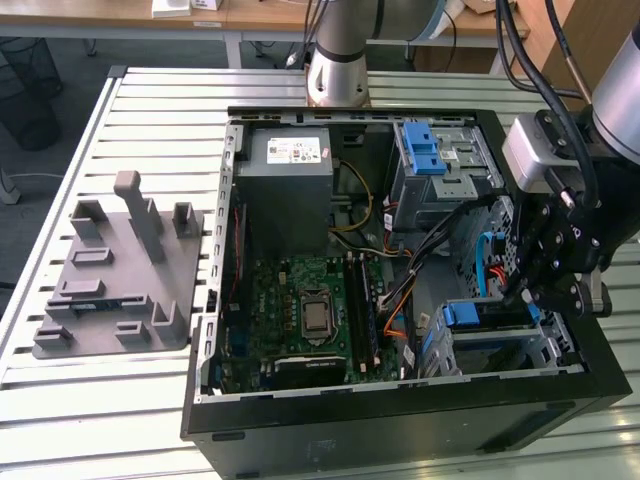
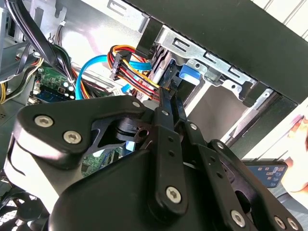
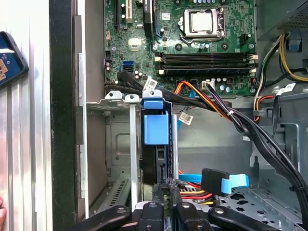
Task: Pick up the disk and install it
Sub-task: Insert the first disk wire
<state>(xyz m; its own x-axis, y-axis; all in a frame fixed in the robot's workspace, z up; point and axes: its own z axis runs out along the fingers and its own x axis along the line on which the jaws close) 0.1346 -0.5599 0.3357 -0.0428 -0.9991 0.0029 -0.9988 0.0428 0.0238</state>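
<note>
The disk (image 3: 155,159) stands on edge in the lower drive bay of the open computer case, its blue plastic rail tab (image 3: 156,127) facing the motherboard. In the exterior view its blue rail (image 1: 468,314) sits in the grey bay (image 1: 556,350) at the case's right front corner. My gripper (image 3: 166,191) reaches down into that bay with its two thin black fingers drawn close together, tips at the disk's edge by the red and orange cables. The second wrist view has the same fingertips (image 2: 167,98) pointing at the blue rail (image 2: 191,73). I cannot tell whether they touch the disk.
A grey power-supply box (image 1: 290,165) and a drive cage with a blue latch (image 1: 430,150) fill the case's far side, and the motherboard (image 1: 310,310) lies in front of the power supply. Cable bundles (image 3: 231,115) run beside the bay. A person's hand (image 2: 299,144) is near a phone (image 2: 265,173) outside the case. A grey fixture (image 1: 120,270) rests at the exterior view's left.
</note>
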